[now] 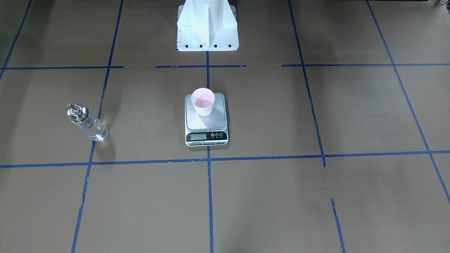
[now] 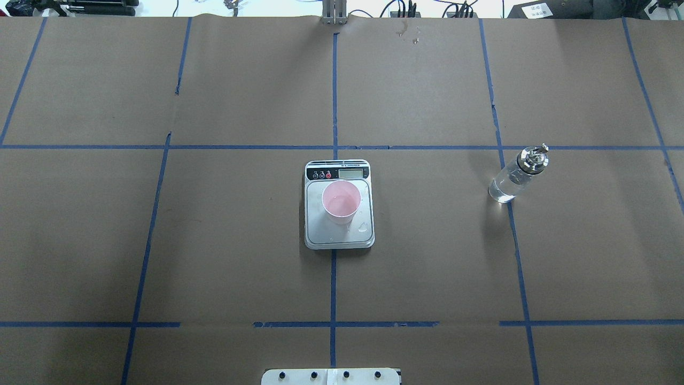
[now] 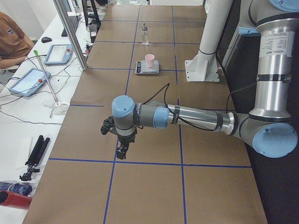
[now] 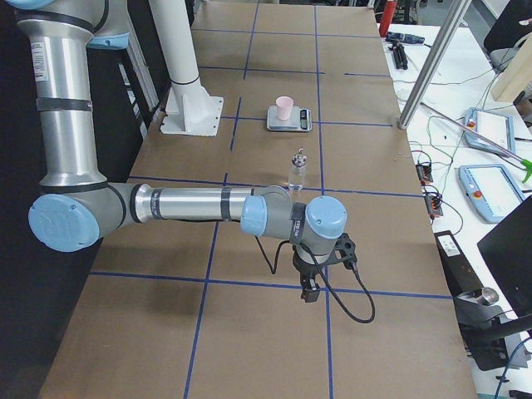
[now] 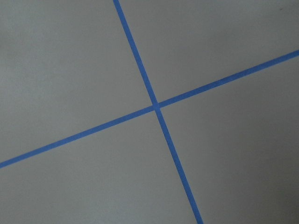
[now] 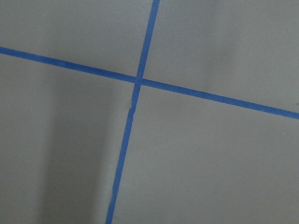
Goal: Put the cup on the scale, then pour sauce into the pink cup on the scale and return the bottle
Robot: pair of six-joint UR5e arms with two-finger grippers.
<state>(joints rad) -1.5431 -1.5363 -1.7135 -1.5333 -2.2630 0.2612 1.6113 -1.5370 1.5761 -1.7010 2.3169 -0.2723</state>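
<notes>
The pink cup [image 1: 203, 101] [image 2: 340, 201] stands upright on the scale [image 1: 206, 121] [image 2: 338, 235], toward its panel end. A few clear drops lie on the steel platform beside the cup. The glass bottle [image 1: 87, 122] [image 2: 517, 174] stands upright on the paper to the robot's right of the scale, with clear sauce in it. Far from both, my left gripper [image 3: 122, 150] hangs over the table's left end. My right gripper [image 4: 309, 291] hangs over the right end, short of the bottle [image 4: 297, 170]. I cannot tell whether either gripper is open or shut. Both wrist views show only paper and crossed tape.
Brown paper with a blue tape grid [image 2: 334, 147] covers the table. The white robot pedestal [image 1: 206, 28] stands behind the scale. A metal post [image 3: 70, 32], tablets [image 3: 32, 80] and a seated person [image 3: 11, 39] are at the operators' side.
</notes>
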